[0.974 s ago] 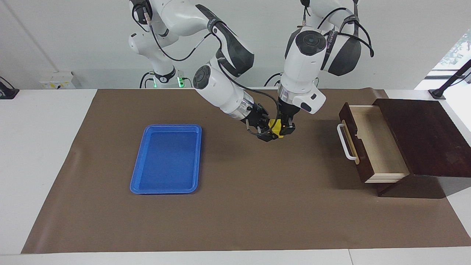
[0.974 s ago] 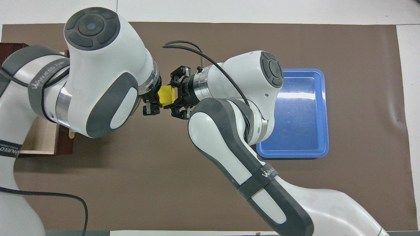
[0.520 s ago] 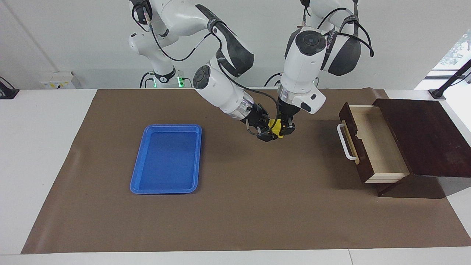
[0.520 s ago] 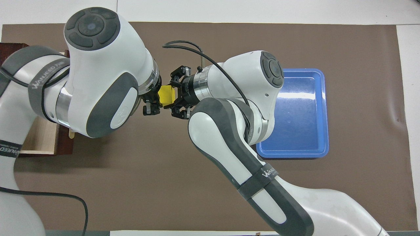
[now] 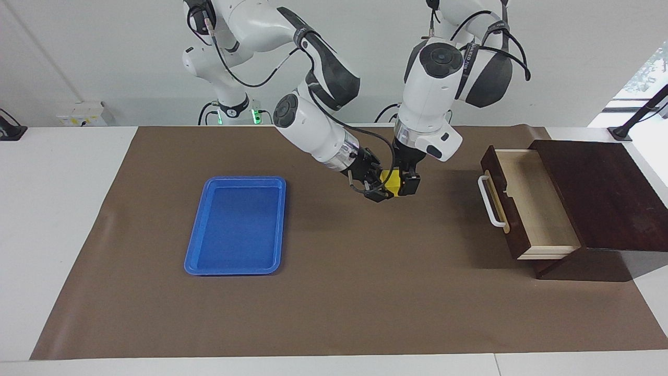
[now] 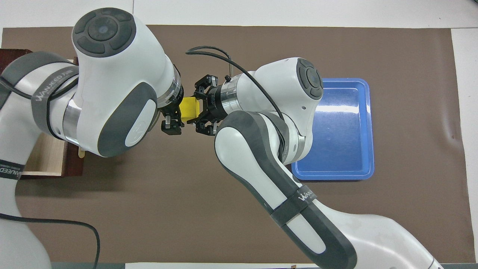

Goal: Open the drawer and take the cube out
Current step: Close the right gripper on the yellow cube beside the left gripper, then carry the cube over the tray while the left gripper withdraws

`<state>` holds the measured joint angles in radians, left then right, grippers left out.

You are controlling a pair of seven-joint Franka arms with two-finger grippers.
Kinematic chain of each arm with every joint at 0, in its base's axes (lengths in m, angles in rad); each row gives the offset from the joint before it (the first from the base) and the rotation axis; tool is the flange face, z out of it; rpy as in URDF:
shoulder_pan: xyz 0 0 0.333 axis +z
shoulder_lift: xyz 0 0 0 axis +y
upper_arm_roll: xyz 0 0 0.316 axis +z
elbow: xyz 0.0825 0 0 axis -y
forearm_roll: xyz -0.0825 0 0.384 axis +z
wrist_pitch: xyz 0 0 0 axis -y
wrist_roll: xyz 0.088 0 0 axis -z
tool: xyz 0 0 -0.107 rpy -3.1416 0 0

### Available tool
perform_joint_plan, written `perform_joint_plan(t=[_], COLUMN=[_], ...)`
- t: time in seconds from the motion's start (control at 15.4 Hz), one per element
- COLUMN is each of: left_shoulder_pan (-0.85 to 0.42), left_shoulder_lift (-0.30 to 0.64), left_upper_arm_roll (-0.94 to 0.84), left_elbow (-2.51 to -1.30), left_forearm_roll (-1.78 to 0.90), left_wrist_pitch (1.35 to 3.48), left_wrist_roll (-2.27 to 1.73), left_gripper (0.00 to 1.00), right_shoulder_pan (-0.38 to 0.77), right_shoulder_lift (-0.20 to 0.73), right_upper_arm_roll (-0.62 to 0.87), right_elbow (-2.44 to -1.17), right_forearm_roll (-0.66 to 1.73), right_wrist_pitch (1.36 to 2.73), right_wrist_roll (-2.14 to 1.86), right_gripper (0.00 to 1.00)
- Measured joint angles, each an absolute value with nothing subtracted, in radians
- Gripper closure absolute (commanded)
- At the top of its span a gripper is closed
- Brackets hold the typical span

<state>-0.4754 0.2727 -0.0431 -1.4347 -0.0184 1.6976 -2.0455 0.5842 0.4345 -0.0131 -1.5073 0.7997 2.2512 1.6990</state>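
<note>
The yellow cube (image 5: 392,181) (image 6: 188,108) hangs in the air over the brown mat, between the drawer and the blue tray. My right gripper (image 5: 380,184) (image 6: 197,109) is shut on it from the tray's side. My left gripper (image 5: 403,181) (image 6: 172,116) comes down on it from the drawer's side, its fingers spread a little and still close beside the cube. The dark wooden drawer (image 5: 548,249) (image 6: 48,164) stands pulled out of its box (image 5: 600,193), its white handle (image 5: 490,201) toward the mat's middle and its pale inside bare.
A flat blue tray (image 5: 195,245) (image 6: 369,127) lies on the mat toward the right arm's end of the table, with nothing in it. Both arms cross over the mat's middle.
The left gripper's fingers have spread slightly off the cube. The right gripper keeps its hold, and the cube has hardly moved.
</note>
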Motion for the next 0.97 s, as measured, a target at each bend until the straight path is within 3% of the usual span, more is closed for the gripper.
perform_joint_plan(t=[0.52,0.97], left_shoulder_pan=[-0.462,-0.302], left_shoulder_lift=[0.272,0.196], left_upper_arm_roll=[-0.024,-0.014], left_elbow=[-1.464,-1.695], left_forearm_roll=[-0.017,0.015], left_wrist_pitch=[1.704,1.798], left_wrist_roll=[-2.019,-1.803], left_gripper=[0.0,0.0], right_shoulder_pan=[0.519,0.395], right_shoulder_lift=[0.435,0.435], right_upper_arm_roll=[-0.015,-0.019], right_elbow=[-1.506,-1.503], right_forearm_roll=[0.8,0.799], right_wrist_pitch=[2.247,2.158], right_wrist_roll=[1.699,1.679], right_gripper=[1.0,1.0])
